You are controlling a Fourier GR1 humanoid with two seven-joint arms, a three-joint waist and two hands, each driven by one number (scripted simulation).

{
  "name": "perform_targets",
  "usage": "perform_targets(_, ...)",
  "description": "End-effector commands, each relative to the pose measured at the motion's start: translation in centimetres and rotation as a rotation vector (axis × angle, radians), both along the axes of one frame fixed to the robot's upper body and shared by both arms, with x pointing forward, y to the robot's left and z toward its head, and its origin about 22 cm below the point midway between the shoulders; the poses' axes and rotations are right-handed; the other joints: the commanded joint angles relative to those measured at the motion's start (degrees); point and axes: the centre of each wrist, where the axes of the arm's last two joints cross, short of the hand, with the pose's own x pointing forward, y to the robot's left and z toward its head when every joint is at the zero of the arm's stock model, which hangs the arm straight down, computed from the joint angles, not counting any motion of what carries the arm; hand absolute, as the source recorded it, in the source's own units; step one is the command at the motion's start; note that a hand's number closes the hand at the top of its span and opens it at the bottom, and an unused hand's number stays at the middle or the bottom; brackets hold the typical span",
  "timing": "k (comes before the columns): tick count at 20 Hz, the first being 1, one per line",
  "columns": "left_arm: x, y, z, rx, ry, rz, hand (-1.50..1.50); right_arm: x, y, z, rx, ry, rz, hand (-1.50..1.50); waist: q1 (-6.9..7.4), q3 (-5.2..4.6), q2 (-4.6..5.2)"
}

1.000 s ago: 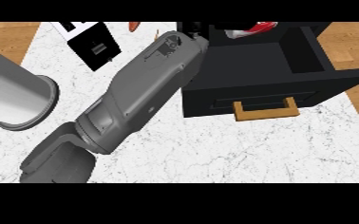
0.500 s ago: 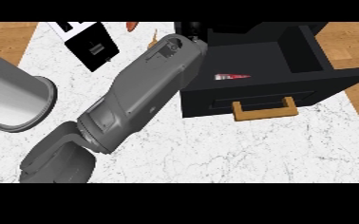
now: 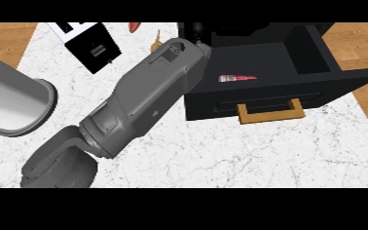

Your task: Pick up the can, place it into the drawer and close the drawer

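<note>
A black drawer [image 3: 316, 85] stands pulled out at the right of the marble counter, its wooden handle [image 3: 269, 113] facing me. On its floor lies the can [image 3: 237, 78], small, red and white, on its side and untouched. My left forearm runs from the lower left corner up to the drawer's rear left corner. Only a dark part of my left hand [image 3: 194, 30] shows there, at the picture's upper edge, well above and left of the can. My right hand shows nowhere.
A large grey metal pot [image 3: 22, 102] stands at the left edge. A black-and-white box [image 3: 92, 47] lies at the back left, with a red object [image 3: 135, 27] and a small brown one [image 3: 156, 41] beside it. Wooden floor shows past the counter's corners.
A second ago the can was high at the drawer's back by my left hand; it has since come down and now lies on the drawer's floor. The forearm has barely shifted.
</note>
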Motion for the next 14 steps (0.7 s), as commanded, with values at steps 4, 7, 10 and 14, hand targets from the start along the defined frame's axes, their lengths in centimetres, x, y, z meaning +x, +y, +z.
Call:
perform_targets(4,0.2,0.1,0.4,-0.044,-0.041,-0.026,-1.50,0.6,0.4,2.9,-0.294,-0.112,0.003,-1.50,1.37,-0.05,0.11)
perform_targets(7,0.1,0.3,-0.2,-0.038,-0.081,-0.031,-1.50,1.3,2.3,3.5,-0.332,-0.179,0.020,-1.50,2.07,-0.08,0.04)
perform_targets(10,-0.2,-0.9,1.8,-0.055,-0.083,-0.057,-1.50,2.7,2.4,3.8,-0.420,-0.177,0.022,-1.50,3.72,-0.08,-0.41)
perform_targets(14,0.0,-0.9,2.4,-0.069,-0.114,-0.022,-1.50,3.6,4.9,4.3,-0.526,-0.192,0.031,-1.50,3.67,-0.08,-0.14)
